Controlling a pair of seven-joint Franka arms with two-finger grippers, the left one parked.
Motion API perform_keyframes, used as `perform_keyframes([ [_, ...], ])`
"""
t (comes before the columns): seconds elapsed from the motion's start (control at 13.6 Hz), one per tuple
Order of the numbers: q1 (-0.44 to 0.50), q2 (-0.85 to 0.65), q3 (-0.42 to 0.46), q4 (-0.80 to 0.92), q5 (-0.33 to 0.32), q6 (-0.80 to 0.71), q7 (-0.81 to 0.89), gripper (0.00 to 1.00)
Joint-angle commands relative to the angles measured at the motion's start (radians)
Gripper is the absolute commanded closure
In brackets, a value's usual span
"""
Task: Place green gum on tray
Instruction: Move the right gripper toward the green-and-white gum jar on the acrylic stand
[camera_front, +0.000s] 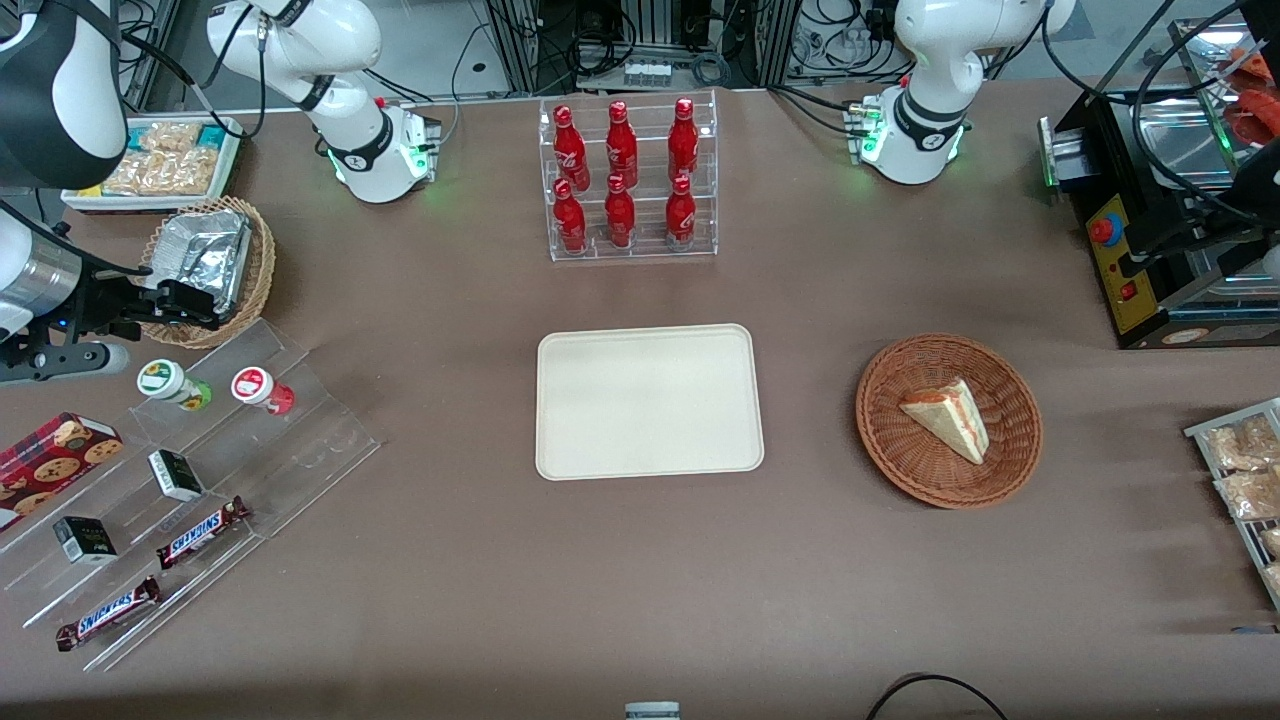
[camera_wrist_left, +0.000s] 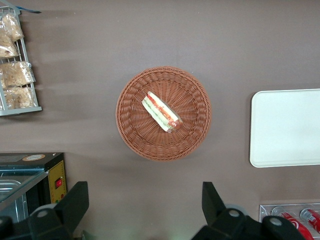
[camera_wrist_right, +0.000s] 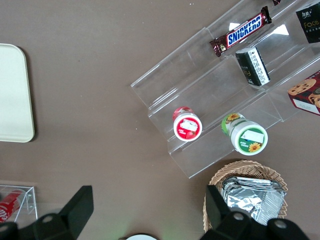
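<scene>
Item 1, gum (camera_front: 172, 384): green body, white lid w/ green-yellow mark. Stands upright on top step of clear acrylic riser (camera_front: 200, 480), at working arm's end of table. Not yet picked. Also in wrist view (camera_wrist_right: 244, 132).

Item 2, red gum (camera_front: 261, 389): same shape, just beside the green one on next step, apart from it. Decoy; close enough that fingers could clip it.

Item 3, gripper (camera_front: 185, 303): hangs above foil-lined basket (camera_front: 215, 270), near gum but farther from front cam, not touching anything. Fingers (camera_wrist_right: 80, 207) spread wide, nothing between them. Judged: approach phase, posed to come over the gum lid.

Item 4, tray (camera_front: 648, 401): cream, flat, low rim, mid-table, well apart from riser. Bare. Likely placed central so either arm reaches it.

Item 5, misc on riser: two Snickers bars (camera_front: 200, 531), small dark boxes (camera_front: 176, 474), on lower steps; stepped layout keeps each item reachable from above.

Item 6, cookie box (camera_front: 50, 462): beside riser, not involved.
</scene>
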Motion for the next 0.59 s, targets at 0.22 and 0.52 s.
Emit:
perform_keyframes([
  [0.22, -0.003, 0.022, -0.006, 0.024, -0.007, -0.022, -0.003, 0.00],
  [0.52, -0.032, 0.021, -0.012, -0.013, -0.009, 0.013, -0.107, 0.00],
])
